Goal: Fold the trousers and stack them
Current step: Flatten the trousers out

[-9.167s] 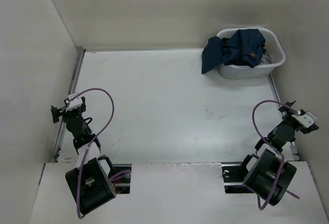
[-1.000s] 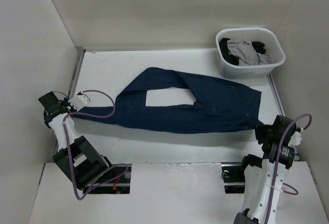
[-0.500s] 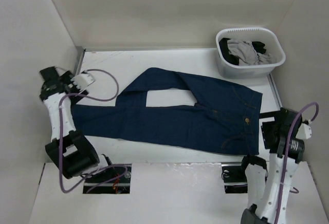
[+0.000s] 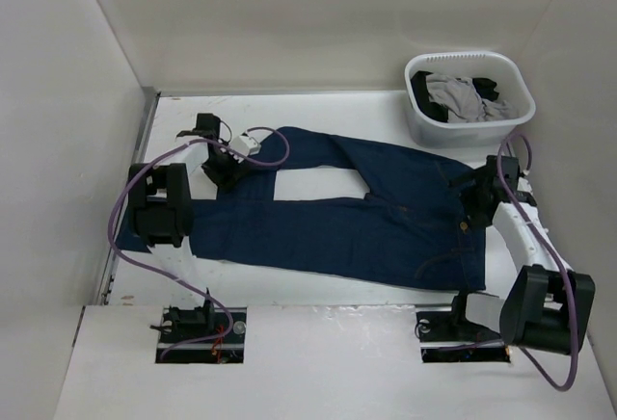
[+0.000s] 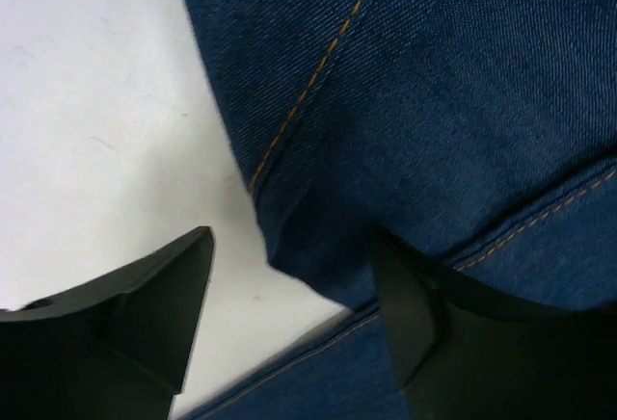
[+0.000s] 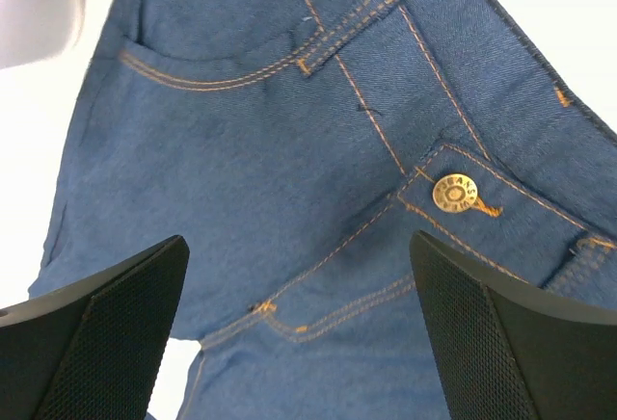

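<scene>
**Figure. Trousers being laid out, first fold pending.** The trousers (image 4: 357, 213) are shown spread flat on the table (image 4: 289, 117), just in front of the basket (image 4: 463, 135). The waist is placed nearest the basket and the two legs are directed away from it. A patch of bare table is left between the legs, the leg on the basket's side being bent round toward the other.

The fabric is seen to be dark navy denim with orange stitching. A brass button (image 6: 455, 193) and a curved pocket seam are exposed at the front of the waist. A light grey garment (image 4: 463, 92) and a black garment (image 4: 424, 92) are left inside the basket.

The right gripper (image 6: 297, 247) is held near the basket, above the waistband, with its jaws spread wide and nothing between them. The left gripper (image 5: 294, 247) is set well apart from the basket, at the leg end. Its fingers are parted across a denim edge, which is straddled but not pinched.

The laying-out step is still under way and no fold is yet made. For the next move, both grippers would probably need to be lowered and closed on one long edge. The bent leg would then be drawn out straight, away from the other, without dragging the layer beneath.
</scene>
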Controlling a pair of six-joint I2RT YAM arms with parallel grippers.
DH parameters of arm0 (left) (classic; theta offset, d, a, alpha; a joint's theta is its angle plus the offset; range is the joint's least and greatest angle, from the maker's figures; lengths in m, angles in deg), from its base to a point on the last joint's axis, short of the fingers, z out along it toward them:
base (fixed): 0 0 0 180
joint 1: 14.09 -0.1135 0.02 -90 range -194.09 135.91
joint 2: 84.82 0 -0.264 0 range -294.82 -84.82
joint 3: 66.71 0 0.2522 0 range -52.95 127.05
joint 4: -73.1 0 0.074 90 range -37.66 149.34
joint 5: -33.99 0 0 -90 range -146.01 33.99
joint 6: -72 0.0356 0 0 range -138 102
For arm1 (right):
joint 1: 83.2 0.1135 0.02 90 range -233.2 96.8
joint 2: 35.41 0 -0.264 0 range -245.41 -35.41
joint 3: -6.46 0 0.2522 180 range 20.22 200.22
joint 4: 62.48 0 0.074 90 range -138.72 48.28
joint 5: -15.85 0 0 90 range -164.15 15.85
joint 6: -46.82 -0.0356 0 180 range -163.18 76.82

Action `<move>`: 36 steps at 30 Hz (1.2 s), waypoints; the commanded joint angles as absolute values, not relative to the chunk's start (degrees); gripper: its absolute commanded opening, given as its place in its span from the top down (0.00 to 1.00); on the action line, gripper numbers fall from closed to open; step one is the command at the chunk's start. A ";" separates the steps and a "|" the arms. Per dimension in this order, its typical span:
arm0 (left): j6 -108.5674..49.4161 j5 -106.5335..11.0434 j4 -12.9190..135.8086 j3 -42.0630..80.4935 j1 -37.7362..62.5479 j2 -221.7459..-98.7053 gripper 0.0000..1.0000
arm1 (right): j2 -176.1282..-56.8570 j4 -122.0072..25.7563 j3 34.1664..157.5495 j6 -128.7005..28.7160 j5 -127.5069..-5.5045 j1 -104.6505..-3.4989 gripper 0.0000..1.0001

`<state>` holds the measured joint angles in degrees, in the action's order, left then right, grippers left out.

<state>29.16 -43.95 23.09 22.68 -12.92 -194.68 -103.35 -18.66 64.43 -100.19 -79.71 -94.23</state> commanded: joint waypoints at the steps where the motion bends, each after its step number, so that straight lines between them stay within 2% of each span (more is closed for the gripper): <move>1: 24.28 -43.09 23.66 24.39 -11.51 -196.26 0.48 | -106.06 -24.45 61.19 -102.93 -81.26 -93.53 0.00; 2: 23.58 -43.17 23.83 24.65 -11.24 -196.96 0.58 | -107.03 -25.33 60.57 -103.64 -81.27 -93.53 0.00; 4: 22.35 -43.79 23.48 25.96 -10.98 -198.46 0.89 | -110.36 -27.18 59.34 -105.66 -80.48 -93.53 0.00; 5: 21.82 -44.92 24.09 26.32 -10.98 -198.20 0.95 | -112.38 -27.54 59.16 -106.36 -80.04 -93.53 0.00; 7: 21.38 -48.77 27.76 27.37 -11.59 -195.76 1.00 | -115.38 -27.63 59.25 -107.16 -79.51 -93.44 0.00; 9: 22.34 -54.75 35.40 26.94 -12.12 -190.75 1.00 | -118.19 -27.63 59.42 -107.25 -79.24 -92.83 0.00; 12: 31.19 -62.67 50.42 24.75 -12.21 -182.66 1.00 | -120.66 -27.54 59.25 -107.78 -79.77 -92.48 0.00; 16: 43.60 -65.50 67.58 21.23 -12.73 -177.20 1.00 | -122.77 -28.15 58.37 -107.95 -80.04 -92.48 0.00; 21: 57.74 -61.55 84.55 9.13 -13.43 -174.12 0.95 | -123.83 -29.21 57.23 -107.60 -80.04 -92.30 0.00; 28: 63.74 -59.00 83.95 -6.71 -21.15 -174.64 0.91 | -122.16 -29.47 56.96 -106.55 -79.86 -92.30 0.00; 30: 64.53 -59.08 83.43 -8.30 -24.23 -175.95 0.86 | -121.11 -29.47 56.87 -106.02 -79.42 -92.30 0.00; 31: 65.14 -59.00 83.16 -9.00 -25.46 -176.40 0.80 | -120.41 -29.30 56.87 -105.67 -79.16 -92.30 0.00; 32: 66.71 -59.17 81.94 -10.14 -26.96 -176.66 0.61 | -118.40 -28.77 57.22 -104.80 -77.94 -92.21 0.00; 34: 68.39 -59.78 79.57 -11.37 -28.98 -174.92 0.39 | -113.66 -27.72 58.71 -100.51 -77.40 -91.16 0.00; 36: 67.79 -59.26 76.32 -11.03 -31.79 -171.15 0.34 | -107.69 -23.26 61.25 -95.76 -79.49 -88.88 0.00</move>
<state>65.20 -60.24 76.92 -11.52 -29.25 -177.81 -113.67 -31.05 60.45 -103.21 -78.84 -92.00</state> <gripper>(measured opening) 0.638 0.998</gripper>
